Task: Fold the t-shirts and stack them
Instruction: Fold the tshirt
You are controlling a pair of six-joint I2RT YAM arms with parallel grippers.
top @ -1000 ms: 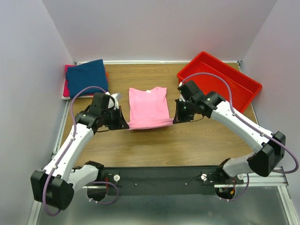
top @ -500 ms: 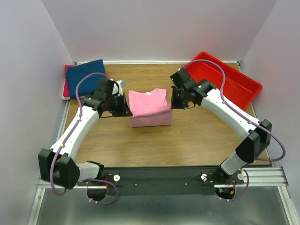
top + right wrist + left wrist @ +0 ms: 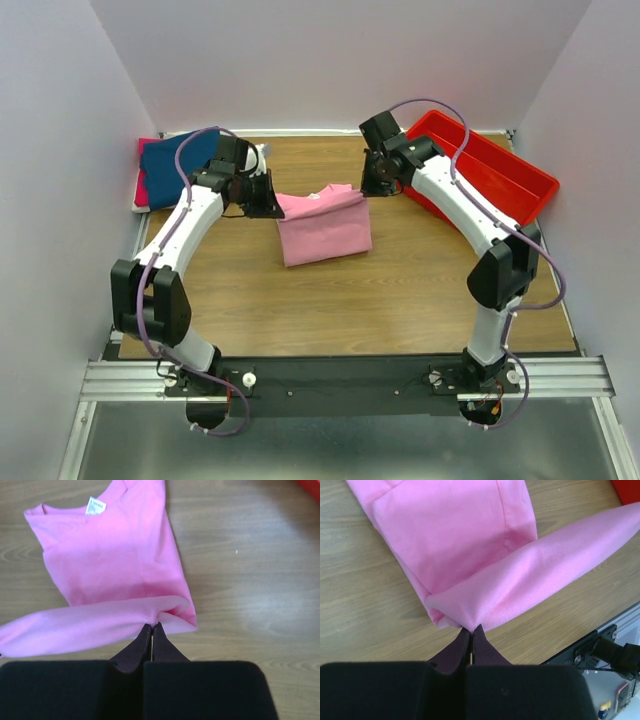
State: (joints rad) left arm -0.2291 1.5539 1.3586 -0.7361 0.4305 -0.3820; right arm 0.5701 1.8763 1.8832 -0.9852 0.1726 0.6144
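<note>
Overhead, I read the pink t-shirt (image 3: 325, 228) lying mid-desk, its collar end towards the far wall and its near part doubled back over itself. The left pincer (image 3: 274, 204) meets the cloth at the shirt's left far corner and the right pincer (image 3: 366, 191) at its right far corner.

Left wrist view: the left pincer (image 3: 471, 635) is clenched on a corner of the folded pink t-shirt (image 3: 455, 535), with a raised band of cloth running away to the upper right above the flat layer.

Right wrist view: the right pincer (image 3: 151, 630) is clenched on the opposite corner of the pink t-shirt (image 3: 115, 565). The same band runs off to the left, and a white label (image 3: 95, 504) shows inside the collar.

Back on the overhead view, at the far left corner of the desk (image 3: 350, 300) a folded navy t-shirt (image 3: 178, 160) rests on a red-magenta t-shirt (image 3: 143, 186). The red tray (image 3: 505, 178) sits at the far right, well apart from the pink cloth.
</note>
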